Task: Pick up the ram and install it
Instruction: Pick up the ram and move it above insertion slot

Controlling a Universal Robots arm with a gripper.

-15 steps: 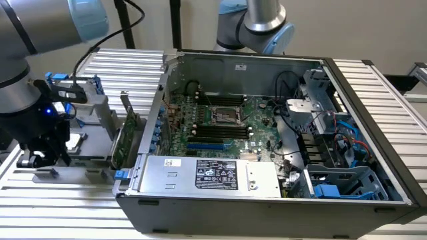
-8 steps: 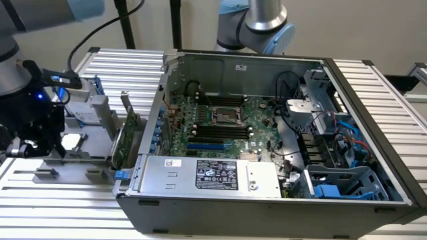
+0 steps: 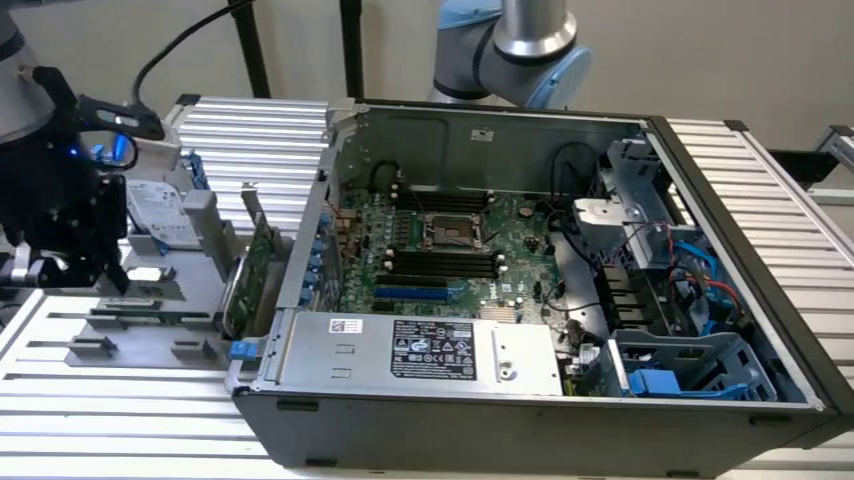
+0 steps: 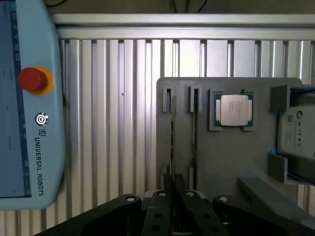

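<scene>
Work stands at the pick-up end of the task. The hand (image 4: 173,186) hangs over the grey parts tray (image 4: 216,162), which lies on the slatted aluminium surface (image 4: 113,123) at the exterior view's left, beside the open computer case (image 3: 534,420).

In the wrist view the hand is lined up along one of the tray's two narrow slots, the one farther from the processor chip (image 4: 234,110). The ram (image 4: 172,137) hangs on edge, lifted clear above that slot, and shows only as a thin dark line running towards the hand. Standing it upright left its long top edge free to be taken from above, which I judge is why the tray held it that way. The hand is already clamped on the stick.

The neighbouring slot seems to hold a second thin board, but it too is edge-on, so I cannot be sure. The processor chip lies flat in its own square pocket next to that slot, and a hard drive (image 4: 298,130) sits in a bay beyond it. In the exterior view a green expansion card (image 3: 254,270) stands upright at the side of the tray nearest the case.

Inside the case the motherboard (image 3: 514,215) lies flat. Its black memory slots (image 3: 434,265) run across the middle and look empty, so nothing is installed yet. A power supply (image 3: 414,350) fills the near side. A teach pendant (image 4: 29,123) rests on the surface, well apart from the tray.
</scene>
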